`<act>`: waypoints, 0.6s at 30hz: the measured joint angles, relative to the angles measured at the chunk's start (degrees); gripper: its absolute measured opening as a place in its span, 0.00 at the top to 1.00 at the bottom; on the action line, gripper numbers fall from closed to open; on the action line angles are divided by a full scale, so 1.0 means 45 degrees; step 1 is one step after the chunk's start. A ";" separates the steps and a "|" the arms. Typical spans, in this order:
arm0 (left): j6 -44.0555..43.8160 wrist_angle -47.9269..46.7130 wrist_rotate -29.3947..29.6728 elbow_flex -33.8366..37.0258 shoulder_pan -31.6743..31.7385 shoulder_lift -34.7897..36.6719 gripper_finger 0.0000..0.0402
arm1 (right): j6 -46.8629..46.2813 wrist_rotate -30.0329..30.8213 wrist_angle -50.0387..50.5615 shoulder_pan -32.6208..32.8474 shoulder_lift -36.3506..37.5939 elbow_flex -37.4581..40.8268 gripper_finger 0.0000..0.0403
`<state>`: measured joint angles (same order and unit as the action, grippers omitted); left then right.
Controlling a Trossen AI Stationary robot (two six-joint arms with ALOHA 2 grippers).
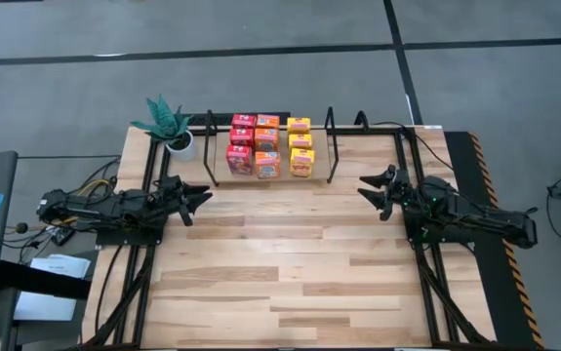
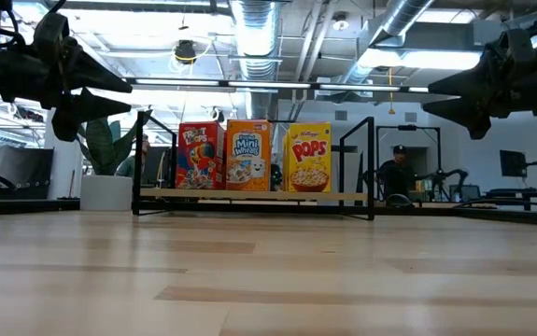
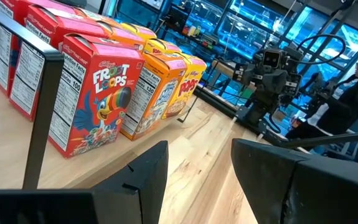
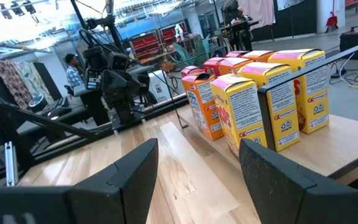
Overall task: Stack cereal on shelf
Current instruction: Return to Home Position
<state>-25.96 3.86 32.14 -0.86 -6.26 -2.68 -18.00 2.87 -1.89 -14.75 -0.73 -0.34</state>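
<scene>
Nine small cereal boxes stand upright in three rows on the shelf (image 1: 331, 146), a low black rod rack with a light wooden base at the table's far middle: red boxes (image 1: 240, 148) on the left, orange (image 1: 267, 150) in the middle, yellow (image 1: 300, 147) on the right. The low view shows the front red (image 2: 199, 156), orange (image 2: 247, 156) and yellow (image 2: 308, 157) boxes. My left gripper (image 1: 202, 198) hovers open near the rack's left end. My right gripper (image 1: 366, 187) hovers open off its right end. Neither touches anything.
A white potted plant (image 1: 175, 130) stands at the table's far left, beside the rack's left end. The wooden tabletop (image 1: 280, 263) stretches bare between the arms toward the near edge. Black frame rails (image 1: 426, 283) run along both table sides. People sit in the room beyond.
</scene>
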 joint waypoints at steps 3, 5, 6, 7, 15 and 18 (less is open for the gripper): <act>-0.0052 0.0000 -0.0005 0.0000 0.0000 0.0000 0.58 | -0.0003 0.0000 -0.0005 0.0002 0.0000 0.0000 0.38; 0.0012 -0.0003 -0.0005 0.0000 0.0000 0.0000 0.58 | -0.0005 0.0000 -0.0005 0.0001 0.0000 0.0000 0.38; 0.0021 0.0000 -0.0005 0.0000 0.0000 0.0000 0.58 | -0.0005 0.0000 -0.0005 0.0002 0.0000 0.0001 0.38; 0.0009 0.0000 -0.0005 0.0000 0.0001 0.0000 0.58 | -0.0005 0.0000 -0.0007 0.0001 0.0000 0.0005 0.38; -0.0012 -0.0005 -0.0010 0.0000 0.0000 0.0000 0.58 | -0.0005 0.0000 -0.0010 -0.0001 0.0000 0.0010 0.38; -0.0044 -0.0005 -0.0010 0.0000 0.0000 0.0000 0.58 | -0.0005 0.0000 -0.0015 0.0002 0.0000 0.0010 0.38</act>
<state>-26.16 3.84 32.10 -0.86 -6.26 -2.68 -18.02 2.87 -1.96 -14.74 -0.73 -0.30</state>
